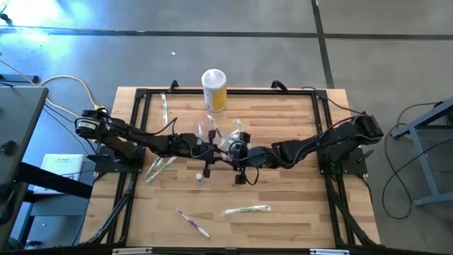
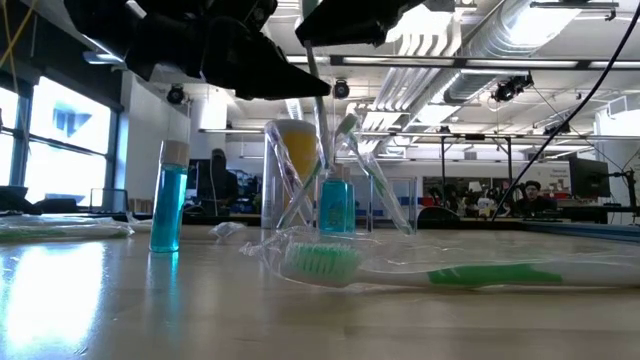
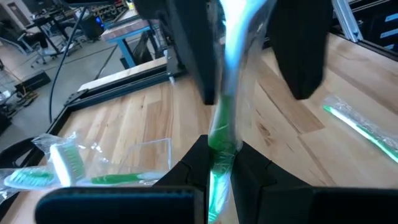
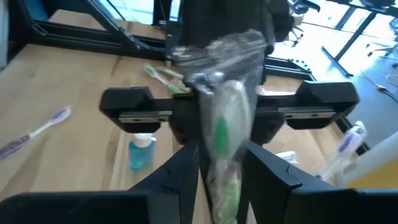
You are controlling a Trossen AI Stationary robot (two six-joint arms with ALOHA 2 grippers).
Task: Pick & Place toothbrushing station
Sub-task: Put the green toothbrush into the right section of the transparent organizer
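Toothbrushes lie scattered over the surface (image 1: 283, 142) in the high view: a green one (image 1: 247, 210) and a pink one (image 1: 192, 222) toward the near edge from the canister (image 1: 214, 89), others at the left. Both arms meet at mid-surface, just in front of the canister. The left gripper (image 1: 210, 149) and right gripper (image 1: 237, 151) sit close together over the clear holder (image 1: 228, 139). A small bottle (image 1: 199, 178) stands just nearer the front edge.

Low view: the holder (image 2: 300, 175) stands upright in front of the canister (image 2: 293, 150), with wrapped brushes leaning in it. A blue bottle (image 2: 167, 195) stands left of it, another blue bottle (image 2: 336, 205) at the holder. A green wrapped brush (image 2: 430, 270) lies in front.

Left wrist view: the left jaws are clamped on a green wrapped brush (image 3: 222, 134), which rises between the fingers (image 3: 193, 165).

Right wrist view: the right jaws are part open around a wrapped green-and-white brush (image 4: 224, 134). Beyond it the left gripper (image 4: 227, 112) faces it; a blue bottle (image 4: 142, 151) stands beneath.
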